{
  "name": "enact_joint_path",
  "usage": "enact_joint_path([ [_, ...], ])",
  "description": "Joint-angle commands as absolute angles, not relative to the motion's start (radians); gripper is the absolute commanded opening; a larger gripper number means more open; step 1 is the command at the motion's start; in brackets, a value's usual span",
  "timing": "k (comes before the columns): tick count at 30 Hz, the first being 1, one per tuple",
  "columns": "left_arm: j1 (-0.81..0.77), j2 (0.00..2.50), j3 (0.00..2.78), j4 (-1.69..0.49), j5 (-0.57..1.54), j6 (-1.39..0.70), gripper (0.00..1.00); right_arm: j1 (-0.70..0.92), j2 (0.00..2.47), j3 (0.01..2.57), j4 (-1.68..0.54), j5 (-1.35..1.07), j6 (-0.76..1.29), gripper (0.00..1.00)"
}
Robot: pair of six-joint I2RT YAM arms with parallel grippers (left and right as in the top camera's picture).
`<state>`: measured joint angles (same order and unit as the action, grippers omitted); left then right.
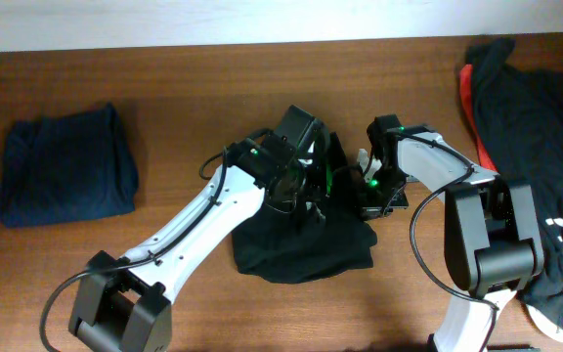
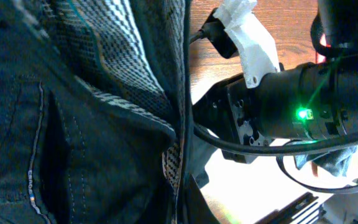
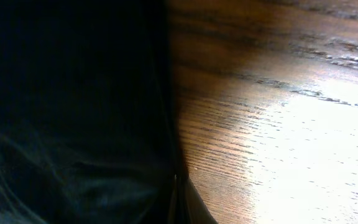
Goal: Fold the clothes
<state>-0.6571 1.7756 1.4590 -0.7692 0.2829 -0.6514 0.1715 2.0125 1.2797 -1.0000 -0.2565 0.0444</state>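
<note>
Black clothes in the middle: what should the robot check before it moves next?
1. The left gripper and right gripper are at the black garment: ok.
2. Cloth pinched in the left gripper: cannot tell.
3. Cloth pinched in the right gripper: cannot tell.
4. Black garment lying flat: not ok, its top edge is bunched up.
5. The folded blue garment is out of the way: ok, far left.

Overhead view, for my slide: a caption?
Left gripper and right gripper at a black garment; folded cloth left, pile right.
</note>
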Motion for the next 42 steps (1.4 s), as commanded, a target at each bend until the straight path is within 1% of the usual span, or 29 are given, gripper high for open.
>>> enact_joint_path([
  [1,-0.657,1.774,1.474,-0.752,0.32,-0.587,0.51,0.16,2.073,1.261,-1.04,-0.228,0.042,0.21],
  [2,-0.642,1.773,1.493,-0.753,0.323,-0.522,0.57,0.126,2.064,1.327,-1.085,-0.213,0.068,0.24],
  [4,-0.577,1.761,1.571,-0.777,0.318,-0.426,0.57,0.051,2.02,1.49,-1.198,-0.213,0.068,0.25],
  [6,-0.458,1.754,1.651,-0.773,0.284,-0.406,0.59,-0.002,1.946,1.698,-1.313,-0.215,0.068,0.25],
  [7,-0.402,1.754,1.655,-0.749,0.238,-0.406,0.62,-0.001,1.924,1.748,-1.343,-0.225,0.067,0.25],
  [9,-0.315,1.782,1.654,-0.725,0.127,-0.404,0.68,0.045,1.874,1.79,-1.37,-0.352,0.037,0.25],
  [10,-0.295,1.811,1.654,-0.717,0.118,-0.379,0.68,0.089,1.872,1.789,-1.385,-0.421,0.011,0.24],
  [13,-0.279,1.966,1.654,-0.714,0.119,-0.364,0.68,0.233,1.873,1.698,-1.35,-0.437,0.082,0.23],
  [17,-0.282,2.161,1.654,-0.746,0.138,-0.364,0.68,0.383,1.873,1.356,-1.139,-0.441,0.152,0.24],
  [19,-0.281,2.199,1.653,-0.841,0.141,-0.364,0.68,0.405,1.873,1.222,-1.063,-0.43,0.167,0.23],
  [20,-0.282,2.2,1.652,-0.876,0.141,-0.364,0.68,0.404,1.873,1.173,-1.042,-0.394,0.167,0.24],
  [22,-0.281,2.2,1.652,-0.989,0.136,-0.364,0.67,0.404,1.873,1.097,-1.039,-0.194,0.24,0.24],
  [25,-0.281,2.2,1.646,-1.185,0.097,-0.365,0.67,0.395,1.873,1.07,-1.023,0.096,0.298,0.24],
  [26,-0.282,2.2,1.646,-1.297,0.149,-0.365,0.67,0.374,1.872,1.078,-0.987,0.22,0.298,0.24],
  [27,-0.283,2.199,1.647,-1.392,0.29,-0.331,0.67,0.345,1.872,1.143,-0.99,0.303,0.297,0.24],
  [28,-0.283,2.196,1.655,-1.425,0.354,-0.285,0.63,0.337,1.866,1.216,-1.033,0.308,0.296,0.24],
  [31,-0.282,2.16,1.8,-1.419,0.352,-0.25,0.64,0.337,1.789,1.376,-1.105,0.307,0.298,0.24],
  [32,-0.281,2.146,1.882,-1.388,0.352,-0.238,0.68,0.337,1.723,1.415,-1.123,0.303,0.297,0.25],
  [33,-0.281,2.14,1.95,-1.319,0.363,-0.233,0.99,0.329,1.655,1.432,-1.127,0.276,0.297,0.42],
  [35,-0.302,2.145,1.934,-1.229,0.439,-0.134,0.99,0.303,1.56,1.433,-1.137,0.228,0.297,0.68],
  [36,-0.326,2.145,1.875,-1.168,0.437,-0.084,0.99,0.29,1.537,1.433,-1.156,0.213,0.297,0.7],
  [42,-0.369,2.145,1.559,-0.875,0.546,-0.057,0.99,0.279,1.534,1.432,-1.191,0.213,0.297,0.71],
])
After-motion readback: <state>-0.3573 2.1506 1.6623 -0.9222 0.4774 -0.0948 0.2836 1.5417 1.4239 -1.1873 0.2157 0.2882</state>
